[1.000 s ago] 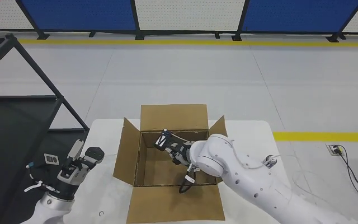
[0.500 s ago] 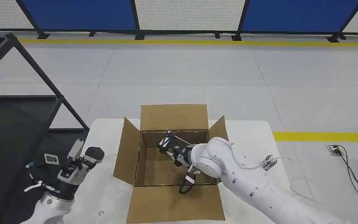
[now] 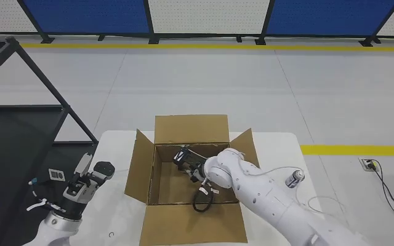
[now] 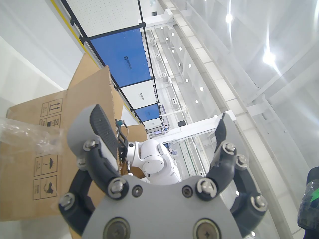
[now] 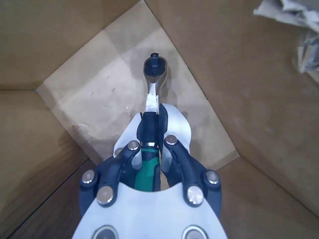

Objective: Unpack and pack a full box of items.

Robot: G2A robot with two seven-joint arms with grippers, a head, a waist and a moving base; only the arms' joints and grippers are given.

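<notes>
White bench (image 3: pixel 117 147) on a pale hall floor, and on it a cardboard box (image 3: pixel 191 128) with its flaps folded out so that I can get in from above. My right gripper (image 5: pixel 152 118) is down inside the box, fingers (image 5: pixel 174 118) clenched on a ratchet wrench (image 5: pixel 154 68) at the neck just ahead of its green and black handle. Gripped there, the tool lines up with my wrist and its round head points at the box floor near a corner. I judge that suits laying it down flat or lifting it clear of the walls.

Whether the head touches the cardboard I cannot tell. Crumpled packing paper (image 5: pixel 291 8) lies against one wall, cut off, so I can't say what it may cover.

My left gripper (image 4: pixel 162 123) sits beside the box at the bench's left end, tilted up toward the ceiling, fingers spread wide and empty, out of the right arm's way. Near it a scrap of clear plastic (image 4: pixel 30 135) is hard to make out against the box wall. A dark thing with a green mark (image 4: pixel 309 200) is cut off too, and I cannot name it. A small can (image 3: pixel 294 178) stands on the bench beyond the box's right flap.
</notes>
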